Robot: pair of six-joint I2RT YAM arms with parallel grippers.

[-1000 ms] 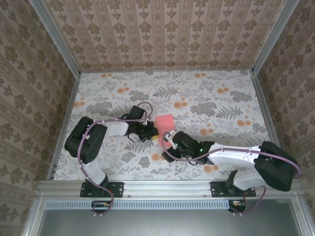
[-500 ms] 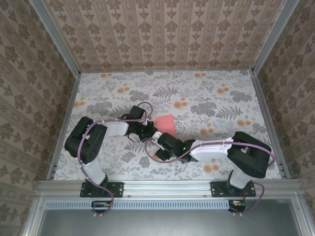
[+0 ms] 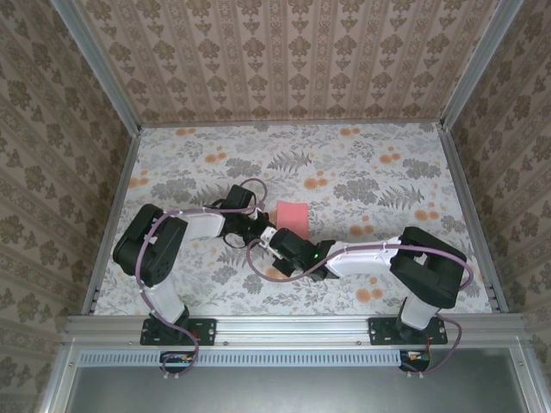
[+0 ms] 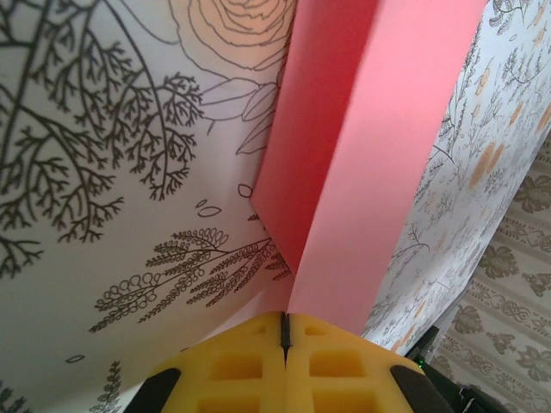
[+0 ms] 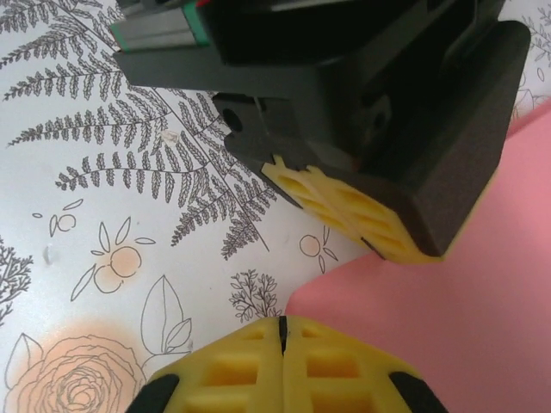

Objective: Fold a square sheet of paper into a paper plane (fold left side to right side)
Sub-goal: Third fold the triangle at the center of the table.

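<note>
Plenty of room on the far half of the flowered table (image 3: 387,155) and out to the right, nothing standing there until the wallpapered walls (image 3: 293,60). The tight spot is mid-table. The left gripper (image 4: 284,331), pinching the square sheet of paper (image 3: 292,214), and the right gripper (image 5: 282,331), fingers pressed together, sit just beside each other at the sheet's near-left corner, with no gap to slip between. The right arm (image 3: 370,255) lies across the near side. The left arm (image 3: 194,225) and its cable loop (image 3: 251,184) block the left. The sheet's far and right edges are open.
</note>
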